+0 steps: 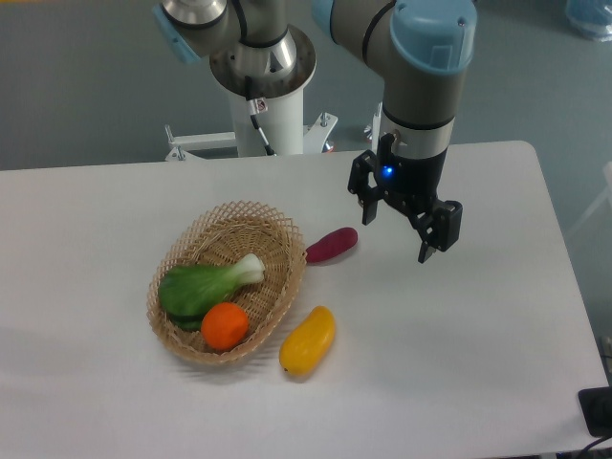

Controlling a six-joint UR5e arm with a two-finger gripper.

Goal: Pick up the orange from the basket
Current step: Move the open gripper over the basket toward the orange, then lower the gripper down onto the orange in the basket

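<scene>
The orange [225, 326] is a small round bright-orange fruit lying in the near part of the tan wicker basket [276, 228], touching a green leafy vegetable [206, 286] that lies beside it. My gripper [395, 240] hangs above the table to the right of the basket, well apart from the orange. Its two black fingers are spread wide, with nothing between them.
A yellow-orange mango-shaped fruit [308, 340] lies on the white table just right of the basket's near rim. A purple sweet-potato-like piece [332, 245] lies by the basket's far right rim, left of my gripper. The arm's base [263, 81] stands at the table's back edge.
</scene>
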